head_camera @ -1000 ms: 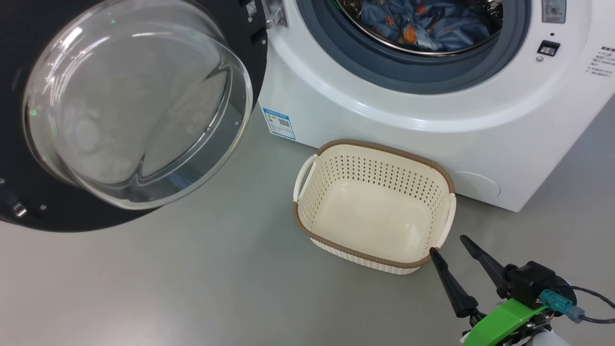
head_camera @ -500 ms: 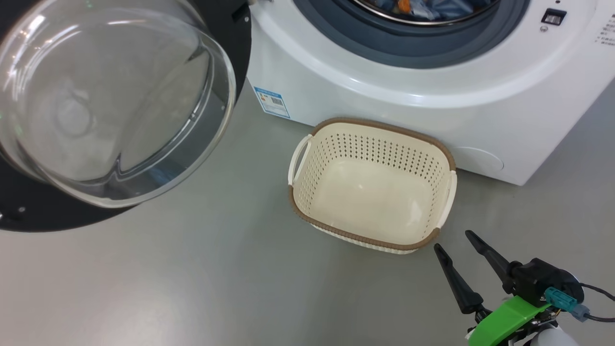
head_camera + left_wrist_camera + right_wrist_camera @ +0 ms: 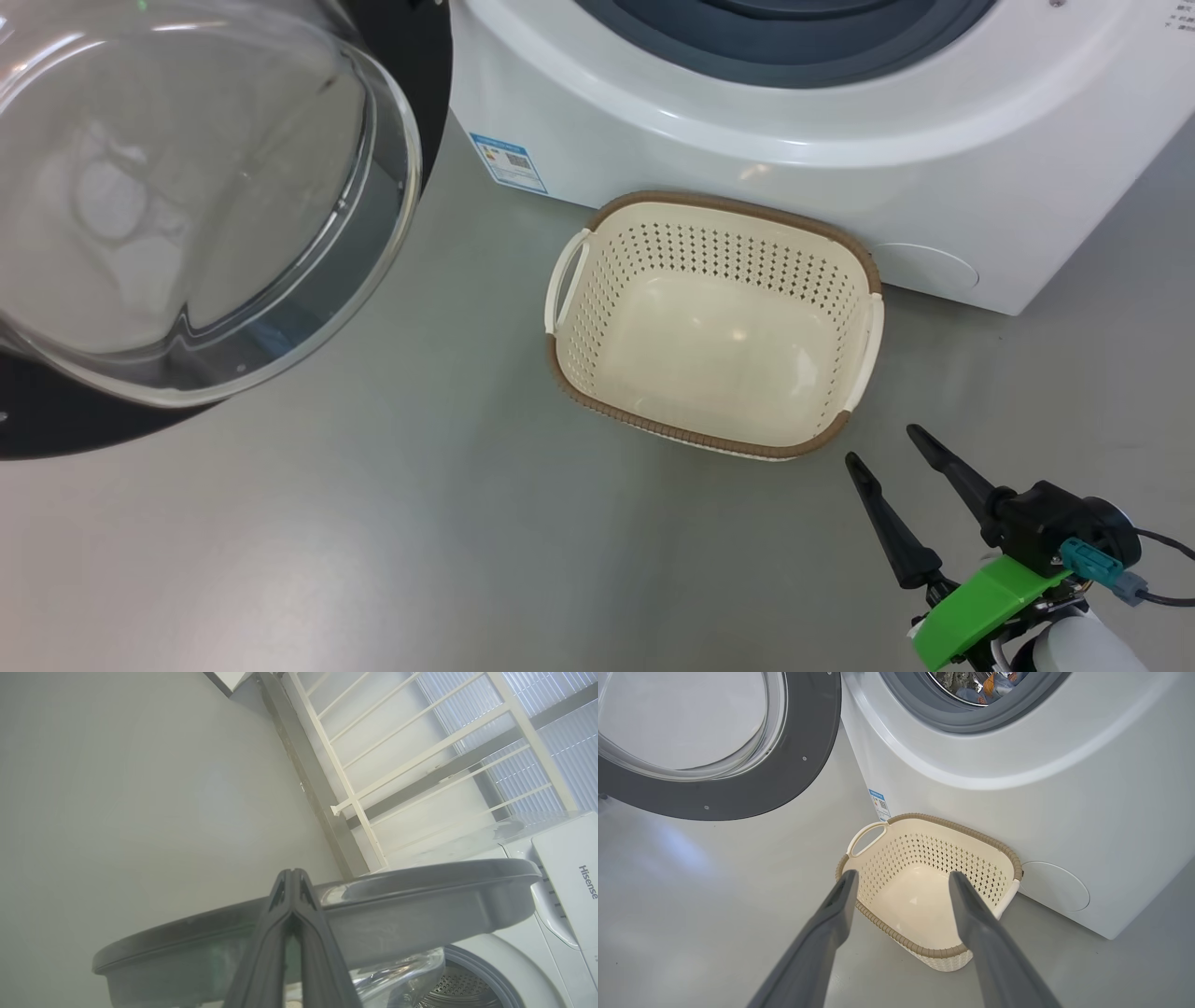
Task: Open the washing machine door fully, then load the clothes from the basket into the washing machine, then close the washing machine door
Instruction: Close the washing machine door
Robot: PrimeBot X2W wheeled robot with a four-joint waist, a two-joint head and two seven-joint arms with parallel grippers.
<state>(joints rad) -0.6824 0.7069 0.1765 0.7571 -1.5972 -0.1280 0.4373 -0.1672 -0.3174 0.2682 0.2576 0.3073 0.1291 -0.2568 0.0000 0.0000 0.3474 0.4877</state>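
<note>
you have the washing machine door (image 3: 187, 205) swung wide to the left of the washing machine (image 3: 840, 140), with its glass bowl facing your head camera. the basket (image 3: 728, 261) stands mouth up on the floor (image 3: 420, 523), close against the machine's front. its long axis runs along that front, with a handle at each short end. the clothes (image 3: 985, 681) lie in the machine's drum. your right gripper (image 3: 882, 443) is spread wide and empty, farther from the machine than the basket, fingers pointing toward it. your left gripper (image 3: 292, 877) is pressed shut on nothing by the door's grey edge; contact can't be told.
</note>
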